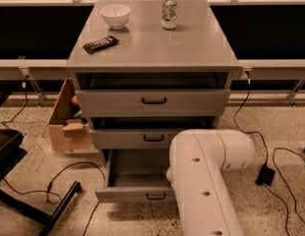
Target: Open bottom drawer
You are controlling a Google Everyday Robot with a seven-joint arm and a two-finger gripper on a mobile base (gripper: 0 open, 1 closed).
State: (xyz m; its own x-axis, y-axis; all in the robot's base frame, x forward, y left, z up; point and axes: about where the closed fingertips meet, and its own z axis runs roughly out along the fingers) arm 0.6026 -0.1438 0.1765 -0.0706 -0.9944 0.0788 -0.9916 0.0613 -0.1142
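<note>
The grey cabinet (152, 48) has three drawers. The bottom drawer (135, 194) is pulled far out over the floor, its inside showing, with a small black loop handle (155, 196) on its front. The middle drawer (142, 138) and the top drawer (152, 102) stand slightly out. My white arm (206, 181) fills the lower right and covers the drawer's right end. My gripper is hidden behind the arm.
On the cabinet top stand a white bowl (115, 15), a can (168, 12) and a dark remote (100, 44). A cardboard box (69, 124) sits left of the cabinet. A black chair base (15, 181) and cables (270, 161) lie on the floor.
</note>
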